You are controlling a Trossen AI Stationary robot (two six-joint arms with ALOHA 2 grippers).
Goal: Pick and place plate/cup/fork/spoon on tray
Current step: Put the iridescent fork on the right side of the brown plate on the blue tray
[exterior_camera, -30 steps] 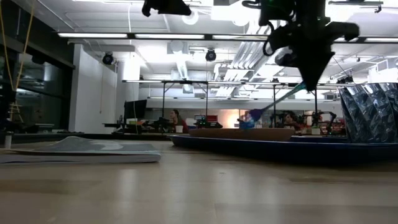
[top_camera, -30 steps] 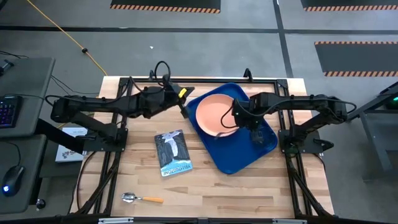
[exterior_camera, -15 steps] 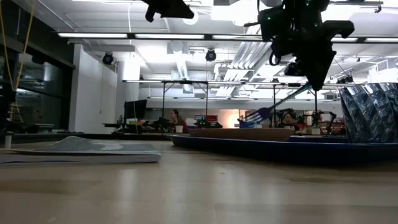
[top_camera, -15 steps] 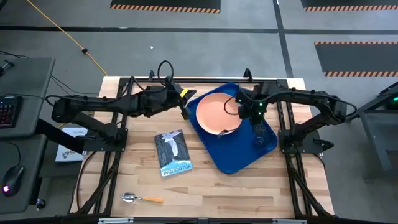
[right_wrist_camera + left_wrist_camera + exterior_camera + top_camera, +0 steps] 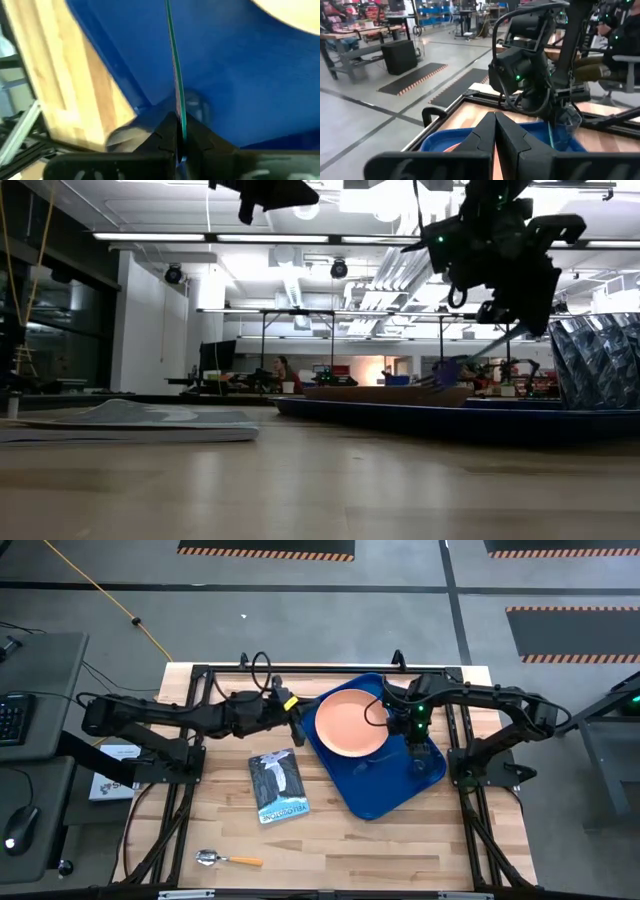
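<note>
The peach-orange plate point(image 5: 350, 722) and the see-through cup point(image 5: 419, 760) stand on the dark blue tray point(image 5: 375, 790) at the table's far right. My right gripper point(image 5: 407, 736) is over the tray between plate and cup, shut on the teal-blue fork point(image 5: 470, 363). My left gripper point(image 5: 296, 726) is shut and empty, raised beside the tray's left edge. The spoon point(image 5: 226, 859) with its orange handle lies flat on the table near the front left edge. My right gripper pinches the fork's handle point(image 5: 177, 117) between its two fingers, near the handle's end. The fingers point(image 5: 520, 315) come from above, pointing down. The fork slants down out of the hold, its tines point(image 5: 443, 377) over the tray just in front of the plate's near rim point(image 5: 385, 392).
A blue-and-white booklet point(image 5: 278, 785) lies flat on the table, left of the tray. Bare wood lies between the booklet, the spoon and the front edge. Black frame rails run along both sides of the table.
My right gripper has gone with the fork toward the table's right and far edge, over the tray. The fork has tipped lower, so its tines now hang over the tray, just clear of the plate's near rim. My left gripper has gone a little toward the near edge.
</note>
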